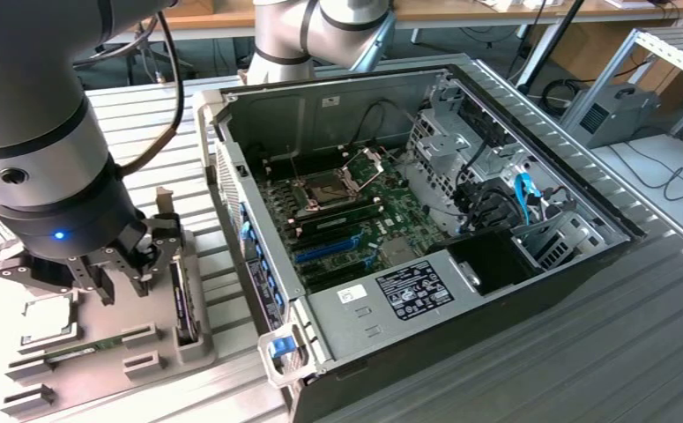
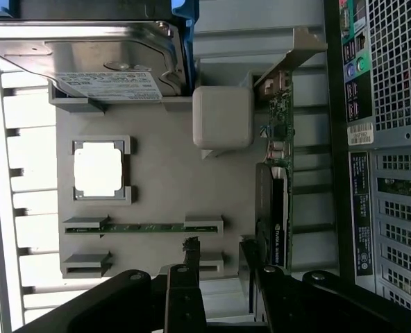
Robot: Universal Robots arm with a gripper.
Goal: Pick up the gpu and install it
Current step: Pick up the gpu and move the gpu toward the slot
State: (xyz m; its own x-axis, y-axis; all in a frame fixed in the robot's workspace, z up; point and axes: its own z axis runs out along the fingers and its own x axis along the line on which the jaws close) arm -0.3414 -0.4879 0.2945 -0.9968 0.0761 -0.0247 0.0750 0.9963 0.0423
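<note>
your gripper (image 1: pixel 127 278) hangs partly open over the gray tray (image 1: pixel 194 352), holding nothing. the gpu (image 1: pixel 182 304) stands on edge in the tray, just beside one finger, next to the open pc case (image 1: pixel 317 115).

Open computer case (image 1: pixel 317 110) lying on a slatted metal tabletop (image 1: pixel 530 370), green motherboard (image 1: pixel 359 225) inside with CPU socket (image 1: pixel 321 189), blue cables (image 1: pixel 527 189), grey parts tray (image 2: pixel 164 180) alongside, holding silver hard drive (image 2: pixel 87 55), square processor (image 2: pixel 98 170), narrow memory stick (image 2: pixel 146 227)
</note>
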